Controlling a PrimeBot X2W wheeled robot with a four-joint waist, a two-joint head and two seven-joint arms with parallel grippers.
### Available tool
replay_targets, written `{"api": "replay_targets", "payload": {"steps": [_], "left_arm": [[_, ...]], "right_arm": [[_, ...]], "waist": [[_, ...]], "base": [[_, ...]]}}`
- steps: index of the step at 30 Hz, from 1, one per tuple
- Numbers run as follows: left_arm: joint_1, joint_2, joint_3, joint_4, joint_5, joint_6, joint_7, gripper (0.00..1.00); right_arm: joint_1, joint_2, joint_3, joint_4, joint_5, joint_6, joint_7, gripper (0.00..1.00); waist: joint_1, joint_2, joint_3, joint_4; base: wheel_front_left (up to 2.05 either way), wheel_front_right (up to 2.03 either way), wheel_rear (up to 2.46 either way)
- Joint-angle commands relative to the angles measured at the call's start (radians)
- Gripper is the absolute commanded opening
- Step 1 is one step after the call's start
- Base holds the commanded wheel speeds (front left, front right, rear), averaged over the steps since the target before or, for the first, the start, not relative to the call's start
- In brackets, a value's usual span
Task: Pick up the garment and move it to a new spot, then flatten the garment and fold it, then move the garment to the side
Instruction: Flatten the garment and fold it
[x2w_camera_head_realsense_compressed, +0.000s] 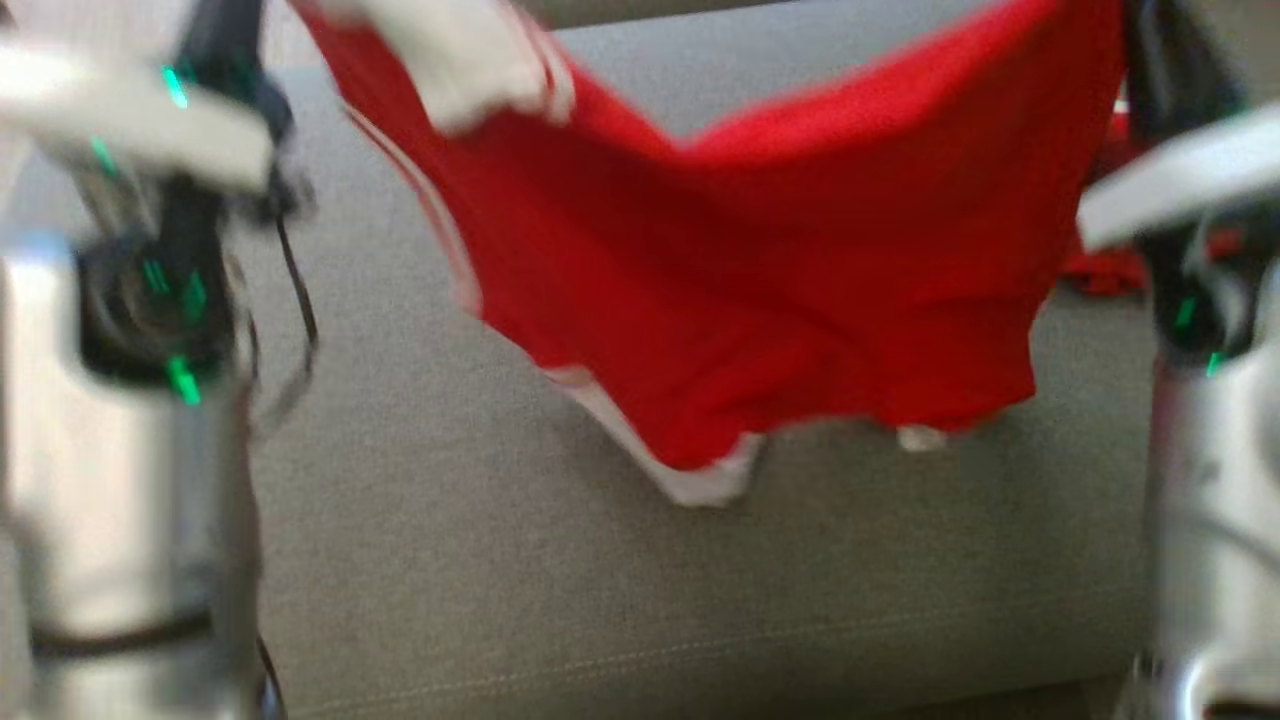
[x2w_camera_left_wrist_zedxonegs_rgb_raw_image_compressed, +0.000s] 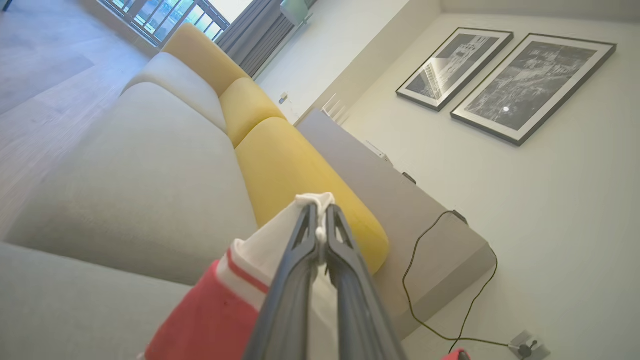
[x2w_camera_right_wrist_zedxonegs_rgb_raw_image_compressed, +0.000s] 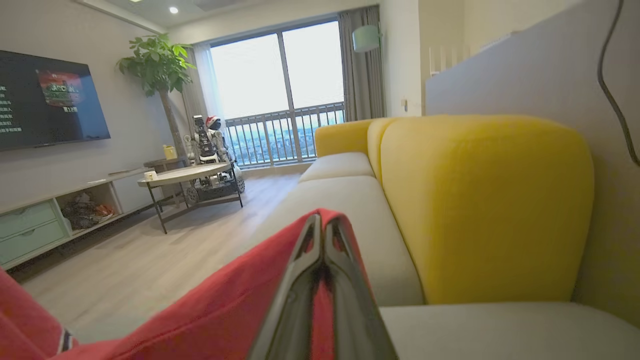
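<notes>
The garment (x2w_camera_head_realsense_compressed: 780, 270) is red with white trim and hangs spread in the air between my two arms, above the grey sofa seat (x2w_camera_head_realsense_compressed: 500, 560). Its lower hem sags toward the cushion. In the left wrist view my left gripper (x2w_camera_left_wrist_zedxonegs_rgb_raw_image_compressed: 320, 220) is shut on a white trimmed corner of the garment (x2w_camera_left_wrist_zedxonegs_rgb_raw_image_compressed: 200, 320). In the right wrist view my right gripper (x2w_camera_right_wrist_zedxonegs_rgb_raw_image_compressed: 324, 232) is shut on a red edge of the garment (x2w_camera_right_wrist_zedxonegs_rgb_raw_image_compressed: 225, 310). The head view is blurred, with my pale forearms at both sides.
Yellow back cushions (x2w_camera_right_wrist_zedxonegs_rgb_raw_image_compressed: 480, 205) line the sofa, with a grey ledge (x2w_camera_left_wrist_zedxonegs_rgb_raw_image_compressed: 400, 200) behind them. A black cable (x2w_camera_left_wrist_zedxonegs_rgb_raw_image_compressed: 425, 280) runs down to a wall socket (x2w_camera_left_wrist_zedxonegs_rgb_raw_image_compressed: 525, 347). Across the wood floor stand a round coffee table (x2w_camera_right_wrist_zedxonegs_rgb_raw_image_compressed: 185, 175), another robot (x2w_camera_right_wrist_zedxonegs_rgb_raw_image_compressed: 210, 145) and a TV (x2w_camera_right_wrist_zedxonegs_rgb_raw_image_compressed: 50, 100).
</notes>
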Motion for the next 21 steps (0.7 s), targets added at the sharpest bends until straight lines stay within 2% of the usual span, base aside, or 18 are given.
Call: {"api": "replay_targets", "payload": {"steps": [1,4,7,8,14,18,21], "left_arm": [[-0.073,0.026,0.038,-0.023,0.003,0.007,0.008,0.00],[-0.263,0.042,0.042,0.081,0.018,0.057,0.038,0.00],[-0.467,0.073,0.032,0.213,0.065,0.064,0.024,0.00],[-0.599,0.087,0.024,0.301,0.098,0.041,-0.022,0.00],[-0.894,0.093,0.014,0.515,0.147,-0.074,-0.195,0.00],[-0.943,0.079,0.032,0.605,0.115,-0.158,-0.268,0.00],[-0.886,0.078,0.030,0.662,0.098,-0.189,-0.264,0.00]], "right_arm": [[-0.063,-0.002,0.017,-0.024,-0.009,0.000,0.013,0.00],[-0.236,-0.010,0.011,0.059,-0.042,0.000,0.051,0.00],[-0.415,-0.022,0.021,0.171,-0.072,0.000,0.044,0.00],[-0.530,-0.033,0.022,0.246,-0.092,0.000,0.004,0.00],[-0.799,-0.078,-0.002,0.424,-0.168,0.000,-0.197,0.00],[-0.870,-0.107,-0.014,0.509,-0.197,0.000,-0.282,0.00],[-0.848,-0.127,-0.011,0.577,-0.205,0.000,-0.289,0.00]], "waist": [[0.0000,0.0000,0.022,0.002],[0.0000,0.0000,0.079,0.006],[0.0000,0.0000,0.161,0.012],[0.0000,0.0000,0.219,0.017],[0.0000,0.0000,0.348,0.049],[0.0000,0.0000,0.379,0.078],[0.0000,0.0000,0.383,0.092]], "base": [[0.00,0.00,0.00],[0.00,0.00,0.00],[0.00,0.00,0.00],[0.00,0.00,0.00],[0.00,0.00,0.00],[0.00,0.00,0.00],[0.00,0.00,0.00]]}}
